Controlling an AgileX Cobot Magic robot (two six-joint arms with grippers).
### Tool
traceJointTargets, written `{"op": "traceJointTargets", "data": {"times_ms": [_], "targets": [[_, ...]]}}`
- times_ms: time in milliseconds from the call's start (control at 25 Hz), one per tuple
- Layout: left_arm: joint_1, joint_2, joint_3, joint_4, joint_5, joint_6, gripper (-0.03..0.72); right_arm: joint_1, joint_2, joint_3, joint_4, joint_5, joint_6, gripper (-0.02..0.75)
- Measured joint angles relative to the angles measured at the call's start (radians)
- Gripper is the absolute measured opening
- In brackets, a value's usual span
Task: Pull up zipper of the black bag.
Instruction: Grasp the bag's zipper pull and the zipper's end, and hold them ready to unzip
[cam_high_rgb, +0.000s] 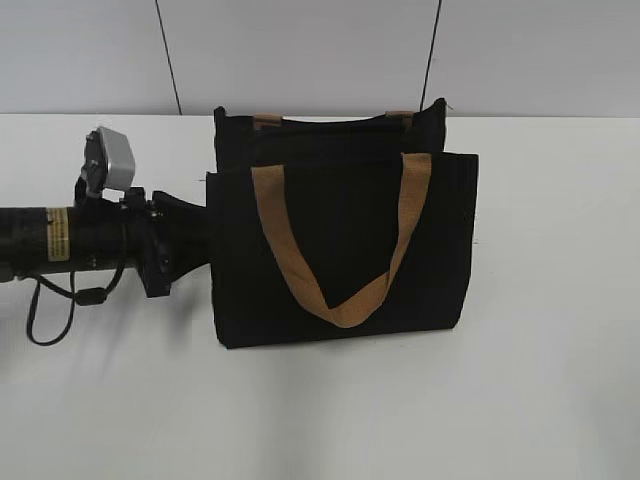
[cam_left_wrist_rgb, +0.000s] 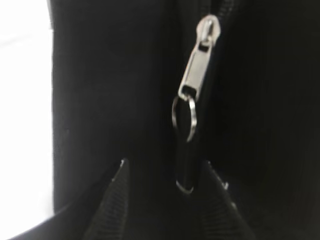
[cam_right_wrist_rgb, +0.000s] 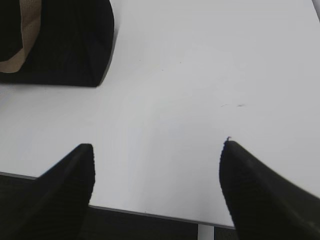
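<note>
The exterior view is evenly and brightly lit, with the white table (cam_high_rgb: 540, 380) close to washed out and only a soft, faint shadow under the black bag (cam_high_rgb: 340, 250), whose fabric shows as a near-featureless dark mass. The left wrist view is dim and soft, blurred all over; the silvery zipper (cam_left_wrist_rgb: 197, 60) pull catches light, and the strip at the left edge is blown out to pure white. In the right wrist view the table is bright and the two fingers (cam_right_wrist_rgb: 60, 195) at the bottom are dark, slightly blurred shapes.
</note>
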Motion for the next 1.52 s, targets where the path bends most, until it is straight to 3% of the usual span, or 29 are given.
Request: {"op": "traceJointTargets", "data": {"times_ms": [320,400,480,560,760,1200,1520], "targets": [[-0.054,0.083,-0.066,0.002,-0.027,-0.026,0.319,0.000,0.000,0.000,0.000,0.000,0.000,0.589],[-0.060,0.092,-0.073,-0.012,-0.027,-0.027,0.233,0.000,0.000,0.000,0.000,0.000,0.000,0.589],[-0.062,0.093,-0.074,-0.017,-0.025,-0.027,0.085,0.000,0.000,0.000,0.000,0.000,0.000,0.589],[-0.062,0.093,-0.074,-0.006,-0.023,-0.038,0.027,0.000,0.000,0.000,0.000,0.000,0.000,0.589],[-0.063,0.029,-0.052,0.010,0.060,-0.059,0.027,0.000,0.000,0.000,0.000,0.000,0.000,0.589],[-0.063,-0.363,-0.030,0.013,0.393,-0.059,0.026,0.000,0.000,0.000,0.000,0.000,0.000,0.589],[-0.064,-0.432,-0.029,-0.079,0.511,0.123,0.025,0.000,0.000,0.000,0.018,0.000,0.000,0.589]]}}
